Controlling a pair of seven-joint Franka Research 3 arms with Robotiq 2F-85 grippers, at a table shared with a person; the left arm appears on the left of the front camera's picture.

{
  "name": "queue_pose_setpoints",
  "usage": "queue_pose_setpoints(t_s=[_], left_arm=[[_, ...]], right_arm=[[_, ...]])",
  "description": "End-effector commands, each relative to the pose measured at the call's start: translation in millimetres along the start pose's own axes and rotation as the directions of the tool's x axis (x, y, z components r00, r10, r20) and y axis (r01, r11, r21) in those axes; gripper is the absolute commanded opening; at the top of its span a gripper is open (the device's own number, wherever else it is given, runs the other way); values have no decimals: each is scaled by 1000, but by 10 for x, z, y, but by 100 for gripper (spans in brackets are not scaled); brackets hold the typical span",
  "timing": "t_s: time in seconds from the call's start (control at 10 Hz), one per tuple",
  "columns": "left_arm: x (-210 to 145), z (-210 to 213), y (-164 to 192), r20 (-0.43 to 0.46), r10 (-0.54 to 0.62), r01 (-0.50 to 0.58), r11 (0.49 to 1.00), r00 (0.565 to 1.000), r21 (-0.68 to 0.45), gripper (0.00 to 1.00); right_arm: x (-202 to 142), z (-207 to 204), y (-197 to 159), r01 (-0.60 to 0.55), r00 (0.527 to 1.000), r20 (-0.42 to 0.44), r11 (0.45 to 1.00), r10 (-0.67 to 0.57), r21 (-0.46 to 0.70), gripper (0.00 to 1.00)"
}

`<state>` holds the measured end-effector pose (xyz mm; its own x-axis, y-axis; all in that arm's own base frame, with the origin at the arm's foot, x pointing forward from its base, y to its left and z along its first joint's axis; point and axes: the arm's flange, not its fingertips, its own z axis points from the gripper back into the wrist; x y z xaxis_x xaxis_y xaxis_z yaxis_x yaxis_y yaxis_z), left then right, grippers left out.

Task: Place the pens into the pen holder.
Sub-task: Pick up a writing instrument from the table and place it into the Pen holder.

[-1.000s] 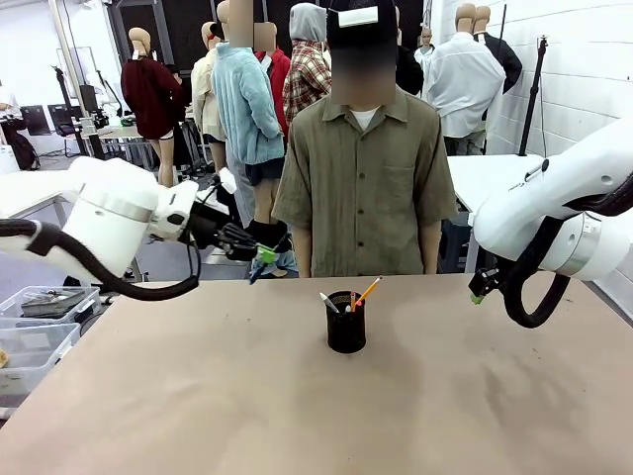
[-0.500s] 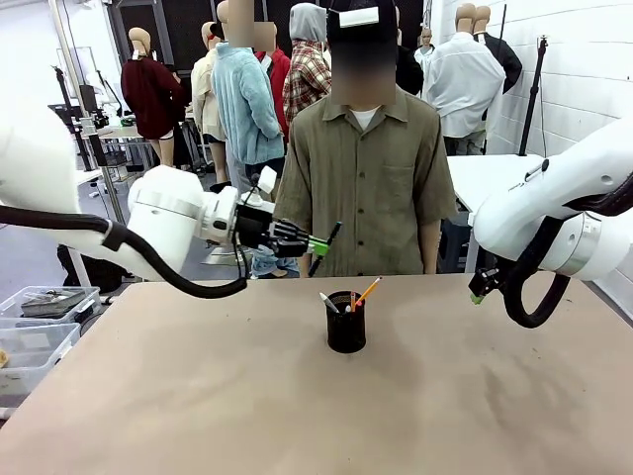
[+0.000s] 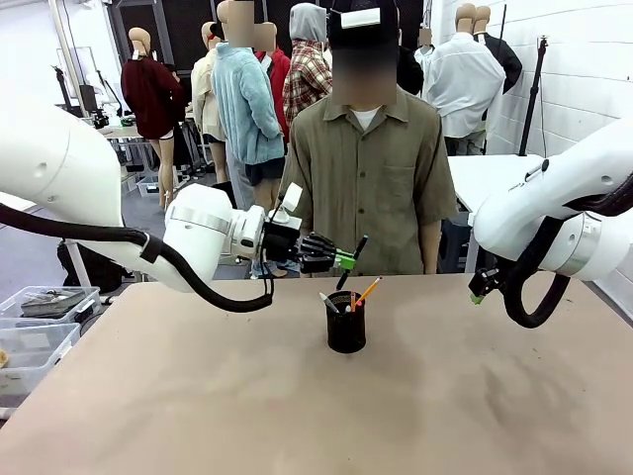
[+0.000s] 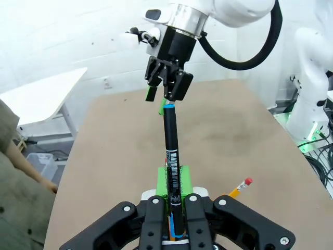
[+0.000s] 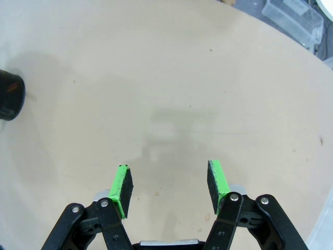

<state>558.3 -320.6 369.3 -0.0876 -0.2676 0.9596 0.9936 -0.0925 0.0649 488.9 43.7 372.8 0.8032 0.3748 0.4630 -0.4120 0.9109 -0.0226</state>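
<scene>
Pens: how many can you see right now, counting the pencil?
3. A black pen is clamped in the left gripper above the pen holder. A yellow-orange pencil and a whitish pen stand in the holder. More may be hidden inside.

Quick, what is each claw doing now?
Left claw: closed on the black pen.
Right claw: open, holding nothing.

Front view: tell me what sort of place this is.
Probably a robotics lab or workshop. A white robot arm reaches over a plain brown table, plastic bins sit beside it, and more work tables stand behind, against a painted block wall.
</scene>
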Motion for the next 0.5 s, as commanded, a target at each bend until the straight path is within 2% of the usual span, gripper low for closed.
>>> queue_pose_setpoints(t_s=[0.0, 0.4], left_arm=[[-121, -91, 71, 61, -33, 33, 999, 998, 7, 0], [-393, -154, 95, 93, -7, 4, 1000, 996, 28, 0]], right_arm=[[-27, -9, -20, -3, 1000, 12, 1000, 2, 17, 73], [-27, -9, -20, -3, 1000, 12, 1000, 2, 17, 73]])
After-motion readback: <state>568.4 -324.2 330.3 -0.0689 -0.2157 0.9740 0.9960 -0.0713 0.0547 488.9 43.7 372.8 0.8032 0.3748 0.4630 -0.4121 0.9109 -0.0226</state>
